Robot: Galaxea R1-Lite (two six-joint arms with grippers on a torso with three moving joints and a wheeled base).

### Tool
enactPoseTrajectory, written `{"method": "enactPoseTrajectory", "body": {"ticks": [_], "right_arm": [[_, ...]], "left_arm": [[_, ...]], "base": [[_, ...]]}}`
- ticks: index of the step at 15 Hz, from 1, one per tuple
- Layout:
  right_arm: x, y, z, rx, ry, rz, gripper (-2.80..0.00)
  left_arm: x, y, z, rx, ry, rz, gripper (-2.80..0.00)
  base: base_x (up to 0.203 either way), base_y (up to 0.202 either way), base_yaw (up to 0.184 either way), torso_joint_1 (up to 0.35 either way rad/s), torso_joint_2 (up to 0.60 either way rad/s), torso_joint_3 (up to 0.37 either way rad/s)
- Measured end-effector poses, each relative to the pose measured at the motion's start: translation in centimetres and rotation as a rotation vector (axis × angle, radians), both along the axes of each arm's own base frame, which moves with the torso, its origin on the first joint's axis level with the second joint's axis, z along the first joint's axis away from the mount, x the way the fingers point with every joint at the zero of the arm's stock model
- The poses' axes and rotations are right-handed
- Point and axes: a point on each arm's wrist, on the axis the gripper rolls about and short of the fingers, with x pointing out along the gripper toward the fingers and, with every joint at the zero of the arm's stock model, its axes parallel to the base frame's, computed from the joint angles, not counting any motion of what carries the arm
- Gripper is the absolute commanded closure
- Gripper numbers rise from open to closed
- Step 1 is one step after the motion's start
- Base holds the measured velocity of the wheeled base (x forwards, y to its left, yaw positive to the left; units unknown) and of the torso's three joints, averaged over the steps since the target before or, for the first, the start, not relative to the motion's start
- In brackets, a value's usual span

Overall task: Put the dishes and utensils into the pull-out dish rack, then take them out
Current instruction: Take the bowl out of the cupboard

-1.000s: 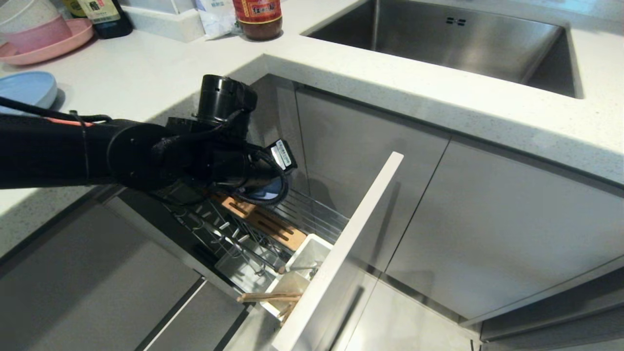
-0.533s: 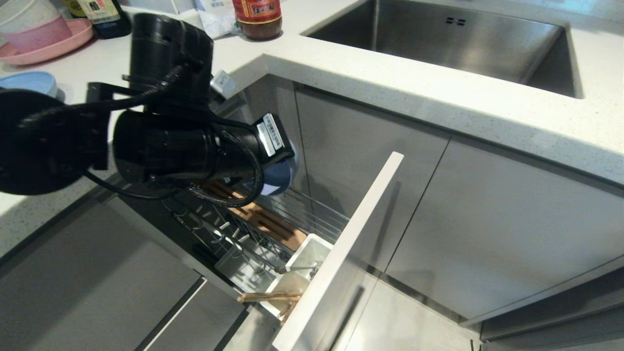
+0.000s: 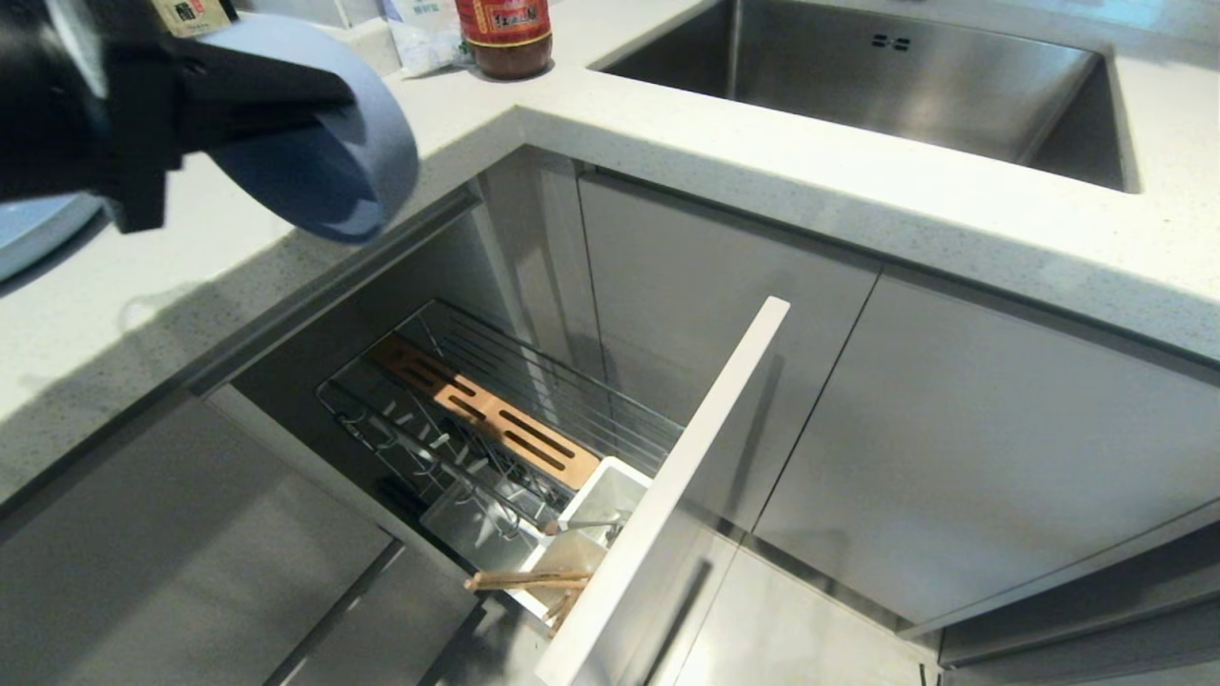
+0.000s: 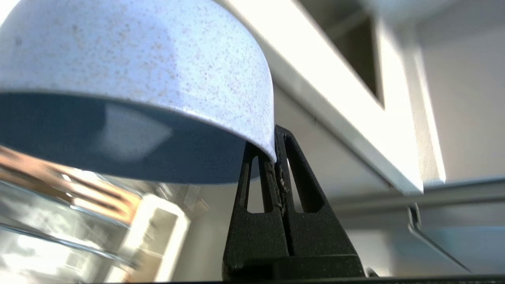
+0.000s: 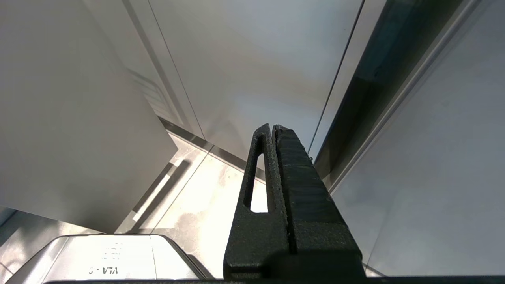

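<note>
My left gripper (image 3: 335, 95) is shut on the rim of the round blue-grey bowl (image 3: 329, 167) and holds it in the air over the counter's edge at the upper left. In the left wrist view both fingers pinch the bowl (image 4: 138, 67) at its rim, at the gripper (image 4: 273, 154). The light blue plate (image 3: 33, 233) lies on the counter at the far left, partly hidden by the arm. Below, the pull-out dish rack (image 3: 572, 419) stands open. Chopsticks (image 3: 524, 579) and the spoon (image 3: 579, 524) rest in its white cutlery cup (image 3: 610, 486). My right gripper (image 5: 273, 128) hangs shut and empty near the floor.
A wooden slotted strip (image 3: 486, 412) runs along the rack, whose pale front panel (image 3: 686, 457) juts out towards me. A steel sink (image 3: 858, 67) sits in the counter at the back right. A sauce jar (image 3: 503, 33) stands at the counter's far edge.
My left arm has risen out of the rack and swung up and to the left, carrying the bowl from above the wooden strip to over the counter's edge. The rack's prongs now show.
</note>
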Motion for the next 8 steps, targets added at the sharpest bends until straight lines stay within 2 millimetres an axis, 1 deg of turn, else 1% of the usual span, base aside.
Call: {"method": "enactPoseTrajectory", "body": {"ticks": [2,4,6,8], "right_arm": [[0.0,0.0,0.0,0.000,0.000,0.000,0.00],[0.0,0.0,0.0,0.000,0.000,0.000,0.00],[0.0,0.0,0.0,0.000,0.000,0.000,0.00],[0.0,0.0,0.0,0.000,0.000,0.000,0.00]], "left_arm": [[-1.7,2.9,1.2,0.013,-0.095,0.049,0.00],[-2.9,5.1,2.0,0.032,-0.165,0.101,0.00],[-4.0,6.9,2.5,0.057,-0.222,0.173,0.00],[-5.3,8.4,3.1,0.091,-0.270,0.253,0.00]], "base": [[0.000,0.000,0.000,0.000,0.00,0.000],[0.000,0.000,0.000,0.000,0.00,0.000],[0.000,0.000,0.000,0.000,0.00,0.000],[0.000,0.000,0.000,0.000,0.00,0.000]]}}
